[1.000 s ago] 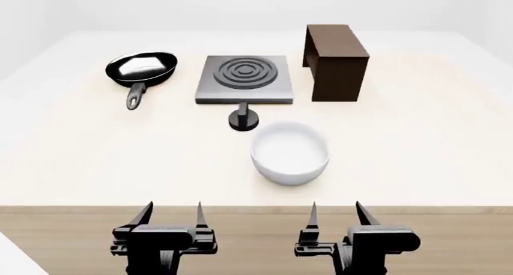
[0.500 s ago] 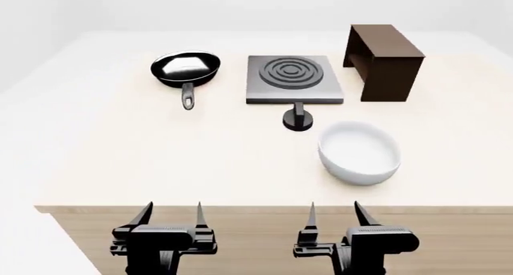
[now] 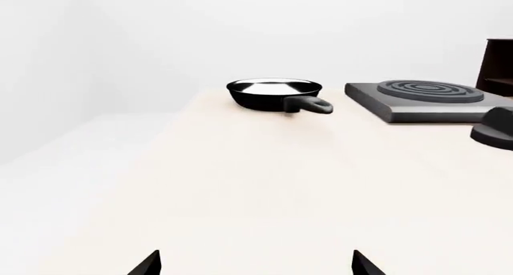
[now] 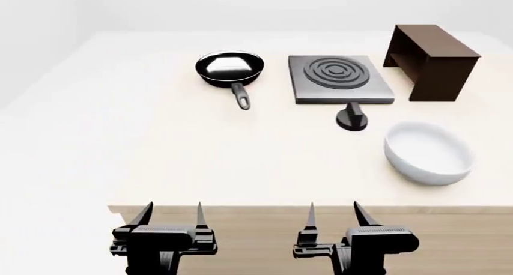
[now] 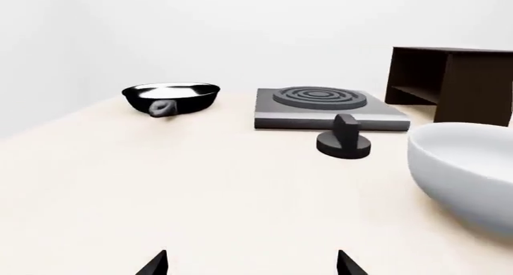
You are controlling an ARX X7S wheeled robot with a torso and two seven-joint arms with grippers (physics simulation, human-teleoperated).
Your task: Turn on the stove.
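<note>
The stove (image 4: 339, 77) is a flat dark-grey square slab with raised ring burner, far on the table's right half; it also shows as the stove (image 5: 321, 105) and the stove (image 3: 423, 98). Its round black knob (image 4: 352, 117) stands just in front of the slab, seen as the knob (image 5: 344, 140) and, partly cut off, the knob (image 3: 497, 128). My left gripper (image 4: 172, 212) and right gripper (image 4: 333, 212) both hang open and empty below the table's near edge, far from the knob.
A black frying pan (image 4: 230, 69) sits left of the stove, handle toward me. A dark brown wooden box (image 4: 433, 60) stands to the stove's right. A white bowl (image 4: 426, 152) rests near the knob's right. The table's front edge (image 4: 304, 210) runs just above both grippers.
The view has shifted left, so pan, stove, knob, bowl and box all slid rightward in the head view. Both grippers keep the same pose, open.
</note>
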